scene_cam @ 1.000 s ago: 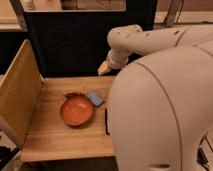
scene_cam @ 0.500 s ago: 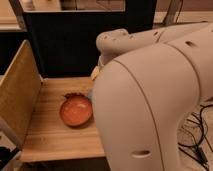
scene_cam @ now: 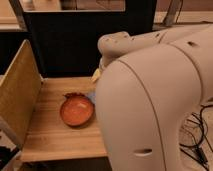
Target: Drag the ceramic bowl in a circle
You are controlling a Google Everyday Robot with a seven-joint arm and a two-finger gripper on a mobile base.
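Note:
The ceramic bowl [scene_cam: 76,111] is shallow, round and glossy orange-red. It sits upright on the wooden table [scene_cam: 52,140], a little left of the middle. My arm's large white body [scene_cam: 150,105] fills the right half of the view and covers the table's right side. My gripper is mostly hidden behind the arm; only its yellowish fingertips show at the arm's left edge. The small translucent white cup is out of view.
A tan perforated panel [scene_cam: 17,95] stands along the table's left edge. A dark wall [scene_cam: 75,40] closes the back. A small blue object [scene_cam: 91,95] lies just right of the bowl, at the arm's edge.
The arm's white body has swung left and closer to the camera, covering more of the table's right side and most of the blue object. The bowl has not moved.

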